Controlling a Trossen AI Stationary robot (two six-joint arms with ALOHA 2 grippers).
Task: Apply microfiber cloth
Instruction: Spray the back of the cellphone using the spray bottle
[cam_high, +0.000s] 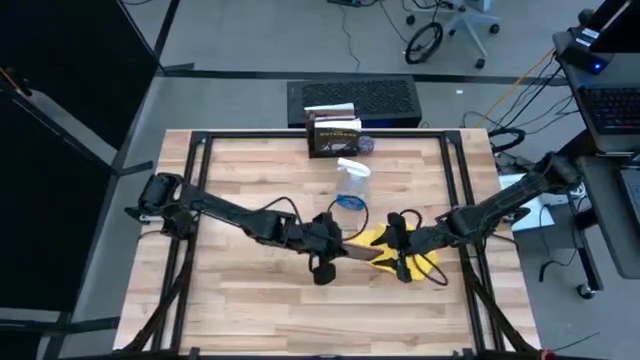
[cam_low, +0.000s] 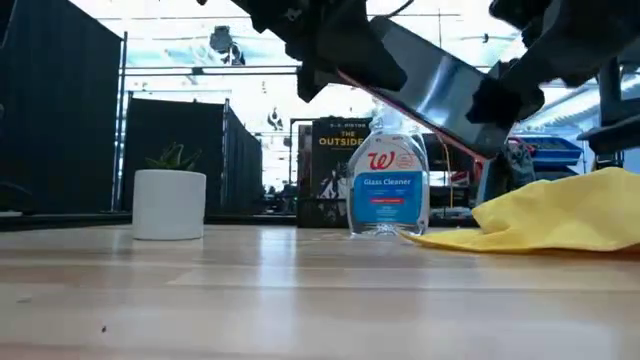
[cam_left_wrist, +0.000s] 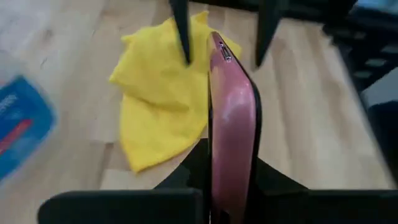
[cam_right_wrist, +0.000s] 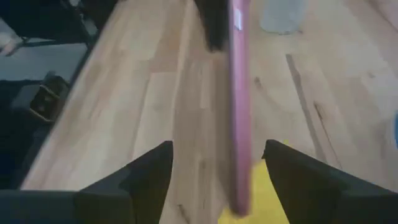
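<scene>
- In the low view the nearest stretch of tabletop (cam_low: 300, 300) is bare wood; farther back on it a white pot (cam_low: 169, 204) with a small plant stands well off to one side.
- Beyond that, the microfiber cloth (cam_high: 405, 258) lies crumpled on the tabletop, under and just beside the right gripper (cam_high: 400, 268); no fingers hold it.
- Above the cloth a smartphone (cam_low: 430, 85) with a pink edge hangs tilted in the air, carried between the two arms.
- The left gripper (cam_high: 322, 270) has its fingers clamped on one end of the smartphone, as the left wrist view shows.
- The right gripper sits at the other end; in its wrist view the fingers stand wide on either side of the pink edge, apparently not pressing it.
- Farther back stands the spray bottle (cam_low: 387, 190) of blue glass cleaner, upright, with dark-covered books behind it.
- Judgement: the task has barely begun; the cloth still has to be picked up and rubbed on the phone's face.
</scene>
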